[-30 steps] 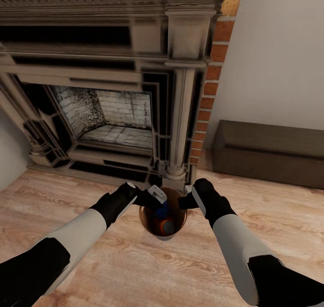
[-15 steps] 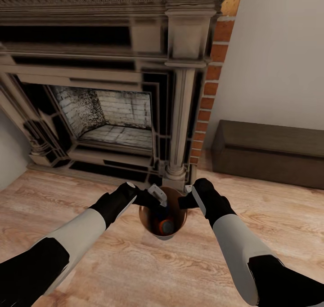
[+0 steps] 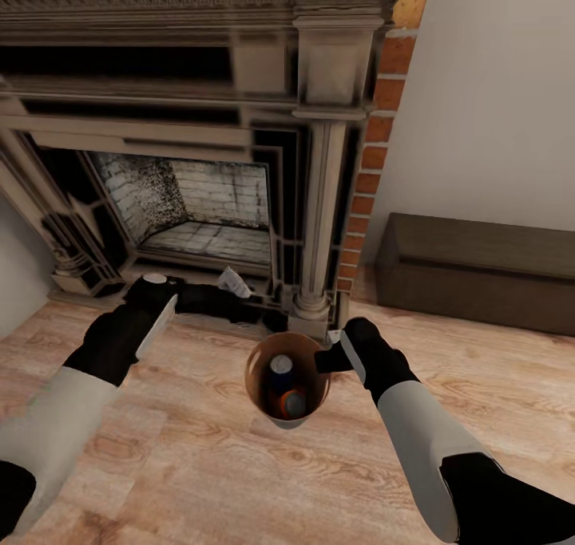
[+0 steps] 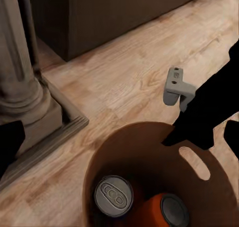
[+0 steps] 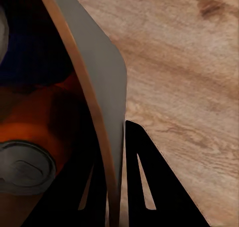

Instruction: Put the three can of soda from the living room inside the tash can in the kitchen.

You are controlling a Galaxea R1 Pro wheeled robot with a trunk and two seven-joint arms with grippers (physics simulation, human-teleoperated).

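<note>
The grey-framed red-brick fireplace stands behind, and the light wood plank floor lies under everything. In front of the right column of the fireplace is the small round tapered trash bucket, pale grey outside and coppery brown inside. It looks light and stiff, with a thin rim, so the rim is a good place to pinch it, but I think it can tilt if it is carried from one side only. Inside it are small orange and blue soda cans with silvery tops; I can count two tops for sure. They are loose, smooth and light, and may roll when the bucket moves. The right gripper reaches forward with the arm low, and its fingers are closed on the bucket wall, one inside and one outside. The left gripper is stretched toward the hearth, well apart from the bucket; whether its fingers are open, I cannot tell
</note>
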